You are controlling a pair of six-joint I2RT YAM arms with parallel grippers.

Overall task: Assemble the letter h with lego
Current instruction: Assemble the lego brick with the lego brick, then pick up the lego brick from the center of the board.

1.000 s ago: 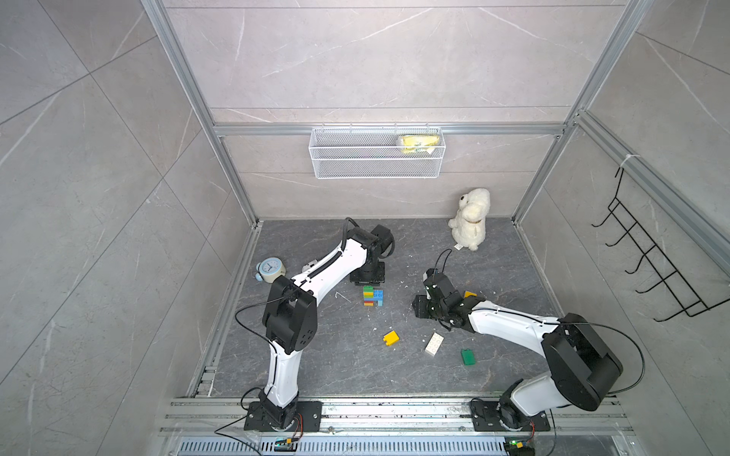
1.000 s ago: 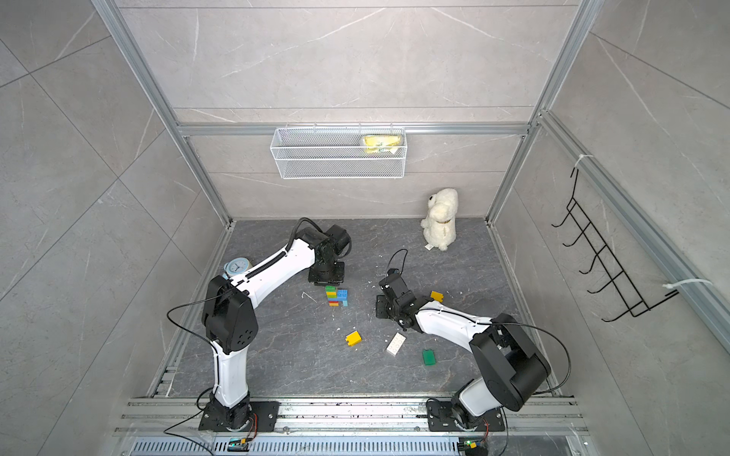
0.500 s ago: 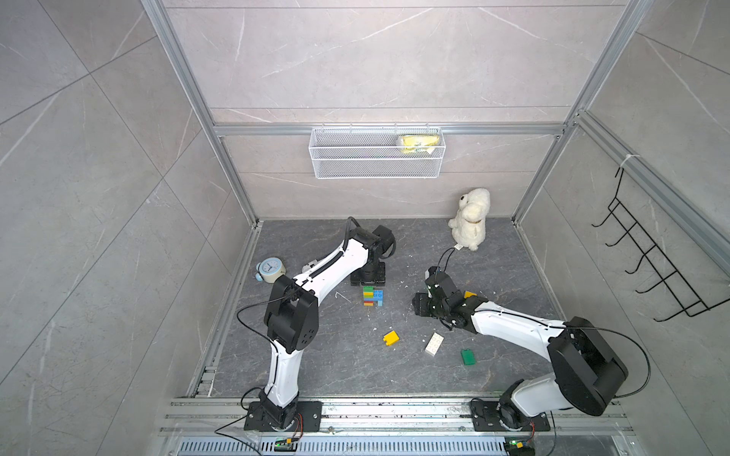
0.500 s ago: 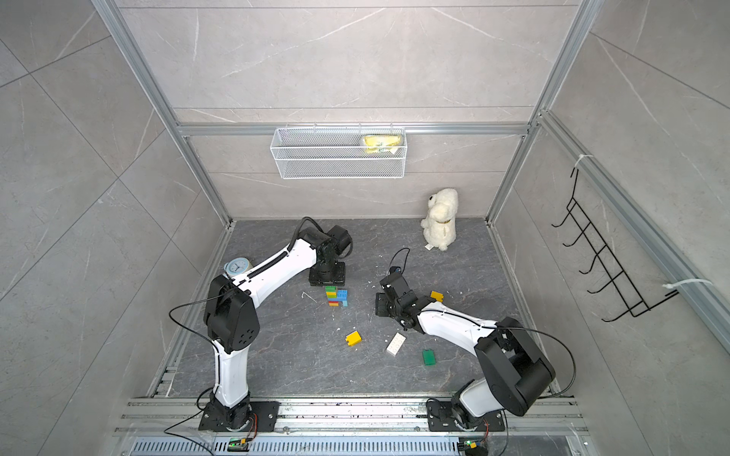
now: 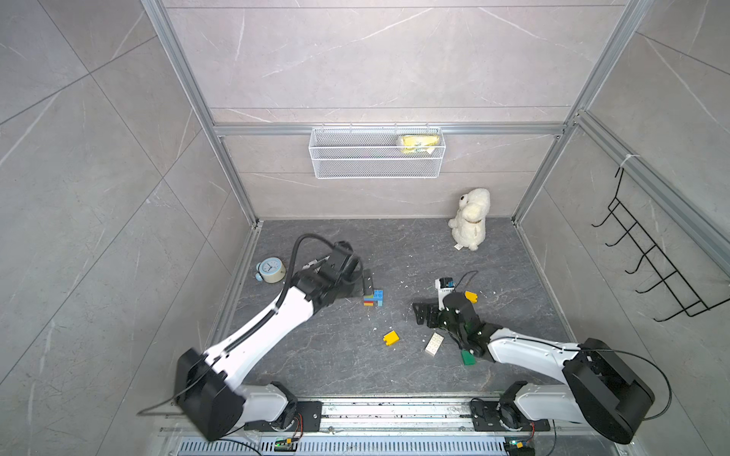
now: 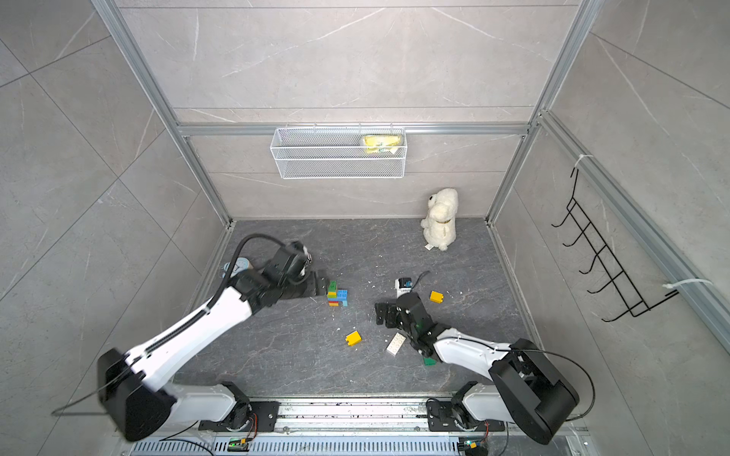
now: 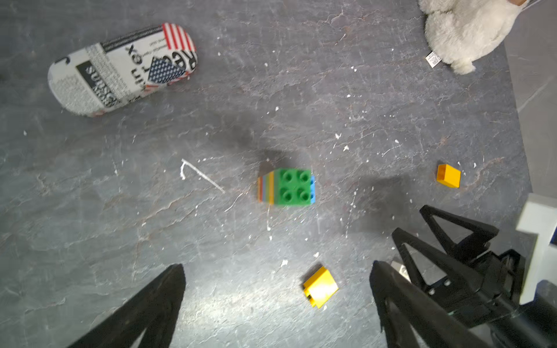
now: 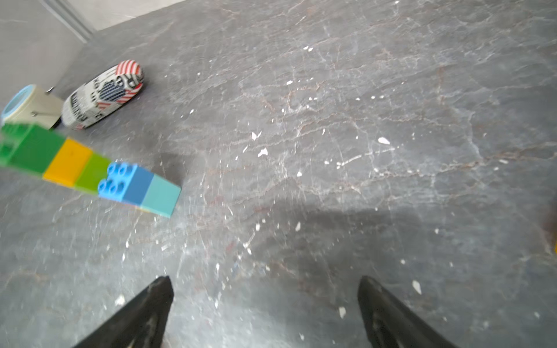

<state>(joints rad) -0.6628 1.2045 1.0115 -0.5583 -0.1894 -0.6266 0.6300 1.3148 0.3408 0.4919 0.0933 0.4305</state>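
You are working on the dark stone floor (image 5: 395, 252), with the left arm (image 5: 276, 319) reaching in from one side and the right arm (image 5: 525, 349) from the other. The plush toy (image 5: 470, 219) sits by the back wall, well apart from the work.

Between the arms stands the brick stack (image 5: 373, 298). It is a tall column topped by a green square, with a blue brick stepping out low on one side over a light blue one. I read that as the h's stem and its shoulder, with the short leg already standing under it.

Your left gripper (image 7: 275, 266) is near the stack, jaws spread wide and empty. Your right gripper (image 8: 264, 278) is further off, also spread wide with nothing between its fingers.

The loose pieces:
- A white brick (image 5: 434, 344) lies just beside the right arm.
- A yellow brick (image 5: 391, 338) lies between the white one and the stack.
- A green brick (image 5: 468, 358) lies partly under the right arm.
- An orange brick (image 5: 471, 296) lies beyond the right wrist.

These bricks should be light, hard and slick, and likely to skate on the stone. Take each by its flat side walls, not by the studs. The stack looks narrow and tippy, so steady it low with one gripper while you press with the other.
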